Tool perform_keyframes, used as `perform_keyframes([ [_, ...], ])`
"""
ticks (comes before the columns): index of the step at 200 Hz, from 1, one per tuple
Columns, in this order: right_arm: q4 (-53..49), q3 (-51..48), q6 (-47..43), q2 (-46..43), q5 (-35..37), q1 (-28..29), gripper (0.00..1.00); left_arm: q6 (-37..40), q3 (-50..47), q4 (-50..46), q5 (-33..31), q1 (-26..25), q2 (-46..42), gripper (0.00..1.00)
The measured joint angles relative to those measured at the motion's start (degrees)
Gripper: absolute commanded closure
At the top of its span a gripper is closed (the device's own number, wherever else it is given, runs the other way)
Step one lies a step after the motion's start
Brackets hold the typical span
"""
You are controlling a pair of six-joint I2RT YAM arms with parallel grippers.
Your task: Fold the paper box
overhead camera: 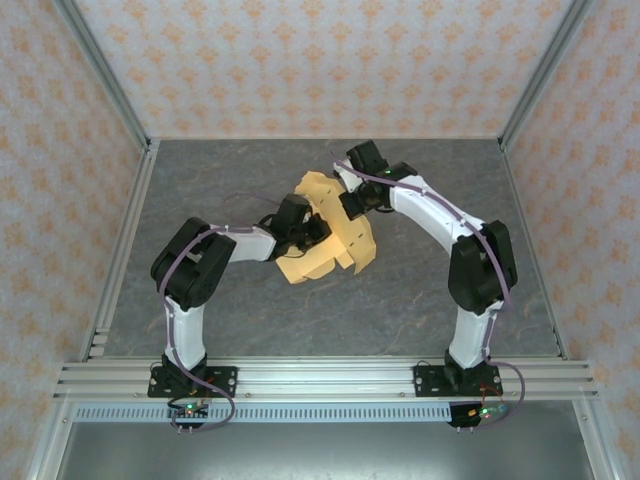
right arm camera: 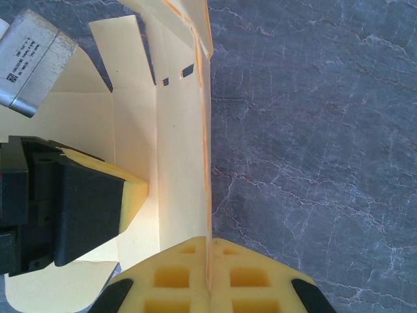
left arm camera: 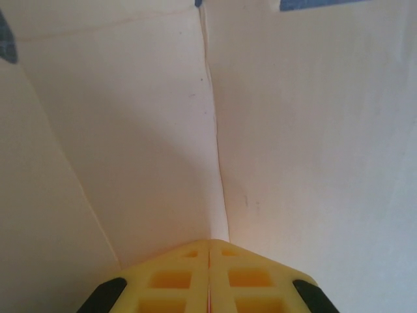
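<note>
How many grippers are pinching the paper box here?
1. The left gripper only presses on the paper box near its middle; the right gripper pinches an edge on its far right.

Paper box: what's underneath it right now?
Grey table shows around the paper box; the patch directly beneath is covered. The left gripper presses on it and the right gripper pinches it.

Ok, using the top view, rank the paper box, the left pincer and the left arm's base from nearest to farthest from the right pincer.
1. paper box: mid-table, pinched in the right pincer itself.
2. left pincer: just to its left and a little nearer the bases, on the same box.
3. left arm's base: at the table's near edge, far left.
</note>
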Motion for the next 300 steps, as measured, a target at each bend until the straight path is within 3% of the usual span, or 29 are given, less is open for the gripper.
perform_keyframes([
  [105,-3.4,5.1,2.8,4.5,1.5,0.8,1.00,-0.2,0.6,2.8,-0.7,0.0,3.1,0.96],
  [168,-11.7,15.5,8.0,10.8,8.6,5.5,1.00,-2.4,-0.4,6.4,-1.1,0.0,4.1,0.98],
  [300,-14.9,20.4,18.4,14.9,20.3,12.1,1.00,-5.0,-3.2,12.5,-2.1,0.0,4.2,0.98],
])
